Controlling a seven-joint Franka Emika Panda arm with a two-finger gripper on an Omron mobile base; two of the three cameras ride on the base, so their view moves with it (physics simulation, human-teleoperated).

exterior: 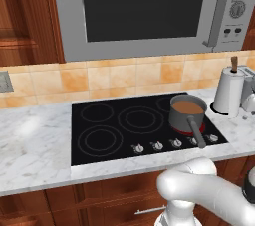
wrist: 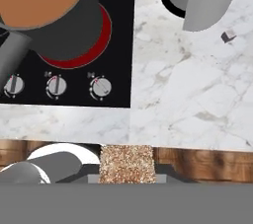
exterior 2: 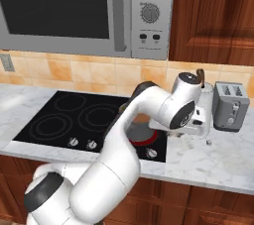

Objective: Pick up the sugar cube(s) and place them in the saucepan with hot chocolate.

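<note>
**Sugar cube in the claw, saucepan off to the left**

While the brown speckled sugar cube (wrist: 126,164) is seen pinched between the finger tips at the bottom of the hand view, the claw (wrist: 126,176) is judged to be narrowed onto it rather than spread wide. In the right base view the hand is seen over the marble bench (exterior 2: 213,162), just right of the black cooktop (exterior 2: 59,120) and near the toaster (exterior 2: 230,106).

The saucepan with hot chocolate (exterior: 188,113) is found on the near right burner, which glows red beneath it; its long handle (exterior: 196,132) is pointed toward the near edge, over the row of knobs (exterior: 157,146). A white paper-towel roll (exterior: 230,90) is stood on the bench to the right of the pan.

The carrying step is judged to be in hand. To do it well, the cube should be kept firmly gripped and level while the hand is moved left until the brown liquid is centred under the finger tips. Enough height should be kept for the rim and handle to be cleared. Release is best made low over the liquid, well inside the rim, so that splashing is limited and the cube is not bounced onto the cooktop.
</note>
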